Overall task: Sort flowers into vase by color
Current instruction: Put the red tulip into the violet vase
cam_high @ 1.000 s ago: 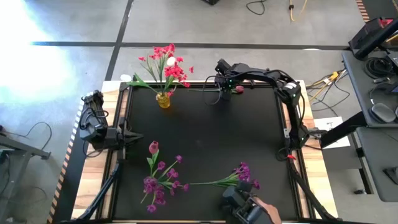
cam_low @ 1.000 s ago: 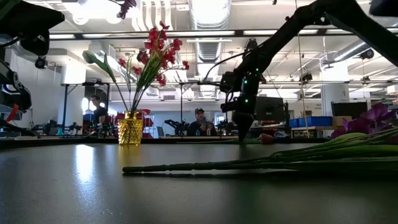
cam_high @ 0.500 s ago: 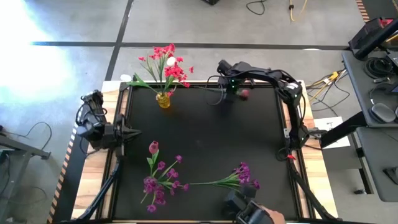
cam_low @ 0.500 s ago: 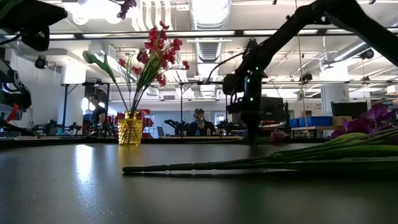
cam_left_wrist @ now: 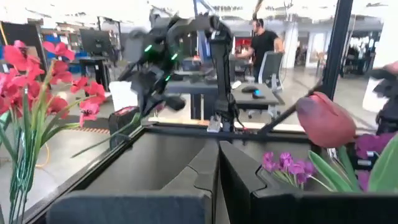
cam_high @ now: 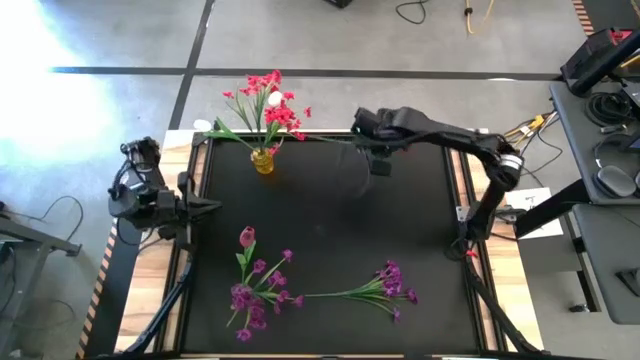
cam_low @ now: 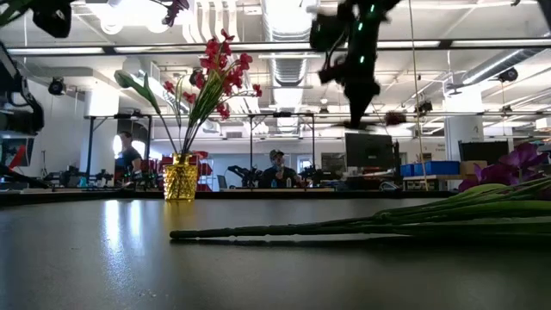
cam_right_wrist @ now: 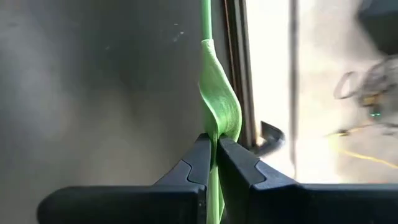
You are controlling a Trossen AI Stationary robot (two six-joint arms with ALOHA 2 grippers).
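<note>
Pinching a thin green flower stem (cam_right_wrist: 211, 93), smooth dark right gripper (cam_right_wrist: 212, 155); left gripper (cam_left_wrist: 217, 163) pressed together

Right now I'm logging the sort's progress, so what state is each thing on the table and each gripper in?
Right gripper: shut on a green flower stem, raised above the table's far edge.
Left gripper: shut, empty, waiting at the table's left edge.
Yellow vase: upright, holding red flowers and one white bud.
Pink tulip: standing upright with the purple flowers.
Purple flowers: standing upright in a bunch.
Purple sprig: lying flat.
</note>
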